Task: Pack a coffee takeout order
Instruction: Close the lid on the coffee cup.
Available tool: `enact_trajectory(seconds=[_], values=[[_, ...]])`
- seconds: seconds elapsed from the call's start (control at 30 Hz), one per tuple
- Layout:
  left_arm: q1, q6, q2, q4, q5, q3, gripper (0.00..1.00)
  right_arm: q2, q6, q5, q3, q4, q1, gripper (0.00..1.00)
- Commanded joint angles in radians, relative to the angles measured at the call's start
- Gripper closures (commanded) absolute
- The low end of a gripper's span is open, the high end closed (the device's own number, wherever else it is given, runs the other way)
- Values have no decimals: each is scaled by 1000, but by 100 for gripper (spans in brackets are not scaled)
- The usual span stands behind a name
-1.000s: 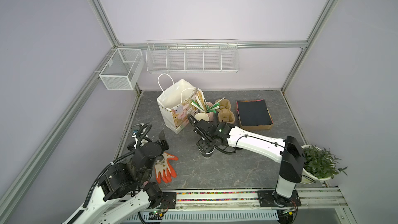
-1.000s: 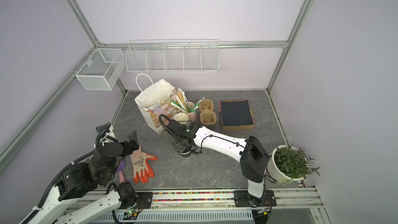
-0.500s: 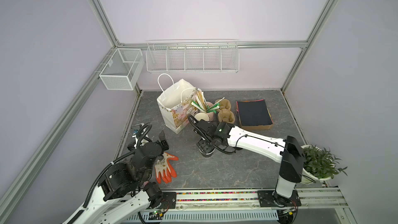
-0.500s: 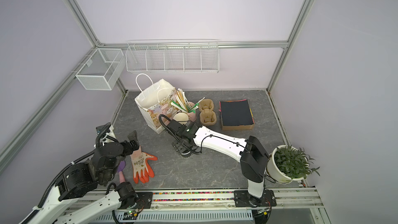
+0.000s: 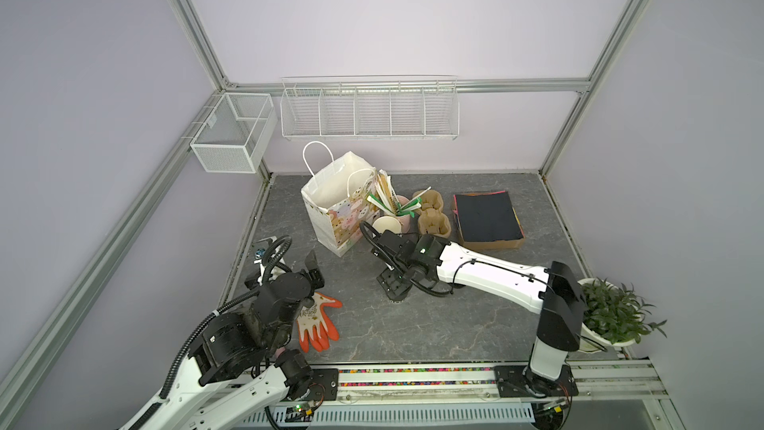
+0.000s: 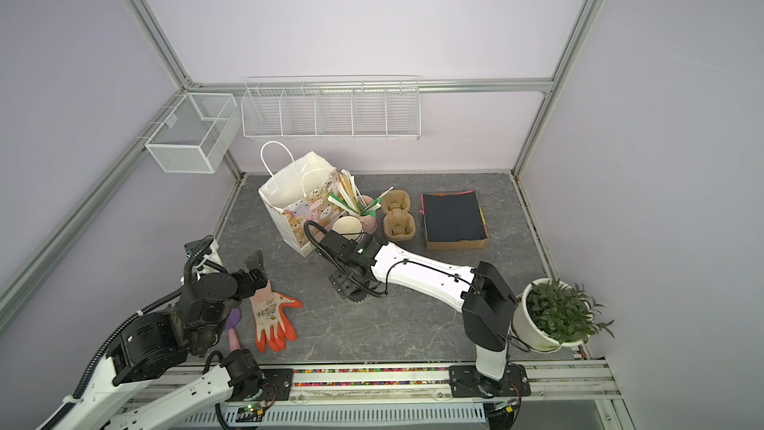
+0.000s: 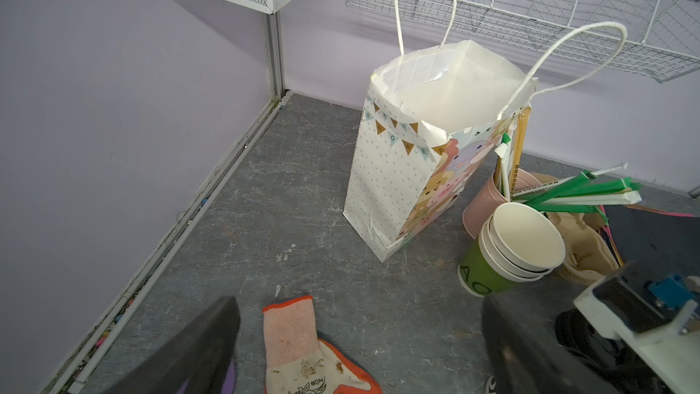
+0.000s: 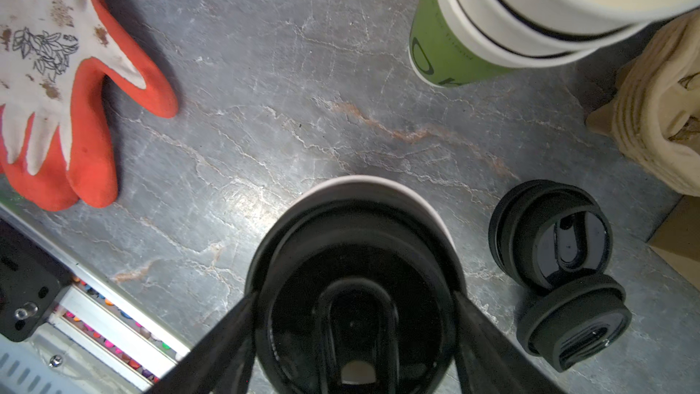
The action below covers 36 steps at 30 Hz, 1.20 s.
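Note:
A black cup (image 6: 355, 299) with a black lid (image 8: 356, 282) stands mid-table under my right gripper (image 8: 356, 297). The gripper points straight down, and its fingers (image 8: 235, 320) lie against both sides of the lid. The brown two-cup carrier (image 5: 430, 213) sits behind it, beside a cardboard box holding black paper sheets (image 5: 485, 219). The open white gift bag (image 5: 339, 196) stands at the back left. My left gripper (image 7: 360, 343) hangs open over the cuff of an orange glove (image 7: 299, 335), holding nothing.
Stacked cream cups with a green bottom cup (image 7: 522, 244) and a pink cup of wrapped straws (image 7: 492, 202) stand between bag and carrier. Two loose black lids (image 8: 549, 244) lie beside the cup. A potted plant (image 5: 612, 312) is at the front right. Wire baskets (image 5: 368, 111) hang on the back wall.

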Motion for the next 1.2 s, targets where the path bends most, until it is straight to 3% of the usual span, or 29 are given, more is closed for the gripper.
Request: enact_trajectory(seconds=[0.0,0.17,1.17], values=[[3,-3,4,-40,-6,-10,0,-34,6,8,11,-1,6,21],[3,-3,5,-40,-5,-10,0,-30,-9,46,4,20,6,21],[4,-1,1,-39,6,-12,0,75,21,-4,20,-27,9,19]])
